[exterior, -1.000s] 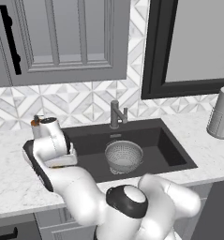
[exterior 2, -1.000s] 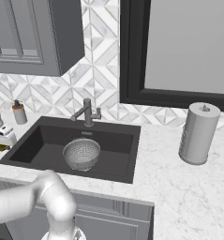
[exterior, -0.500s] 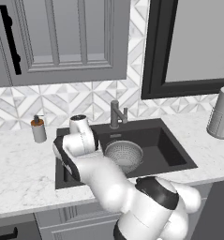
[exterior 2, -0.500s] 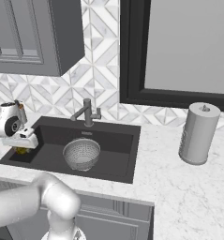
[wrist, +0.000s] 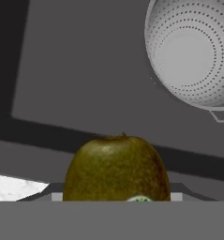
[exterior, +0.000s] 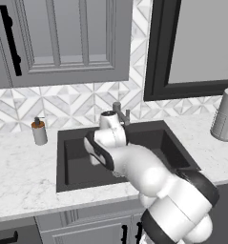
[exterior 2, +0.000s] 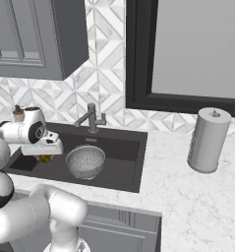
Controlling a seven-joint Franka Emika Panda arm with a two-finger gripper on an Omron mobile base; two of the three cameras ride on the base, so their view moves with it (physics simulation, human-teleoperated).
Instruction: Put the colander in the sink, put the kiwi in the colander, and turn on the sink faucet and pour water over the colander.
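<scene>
The olive-brown kiwi [wrist: 115, 168] sits between my gripper's jaws, close up in the hand view. From the right base view my gripper [exterior 2: 44, 155] hangs over the left part of the dark sink [exterior 2: 120, 153], shut on the kiwi [exterior 2: 45, 159]. The silver perforated colander [exterior 2: 85, 161] stands upright on the basin floor, just right of my gripper and apart from it. In the hand view the colander [wrist: 193, 56] lies at the upper right. The dark sink faucet [exterior 2: 91, 118] rises behind the basin, its spout angled to the left. No water runs.
A white soap dispenser [exterior: 38, 131] with a brown pump stands on the marble counter [exterior: 20, 171] left of the sink. A grey paper towel roll [exterior 2: 207, 140] stands on the counter at the right. Cabinets hang overhead.
My arm has swung right, from the counter near the soap dispenser to above the sink's left part, carrying the kiwi. The colander has stayed put.
</scene>
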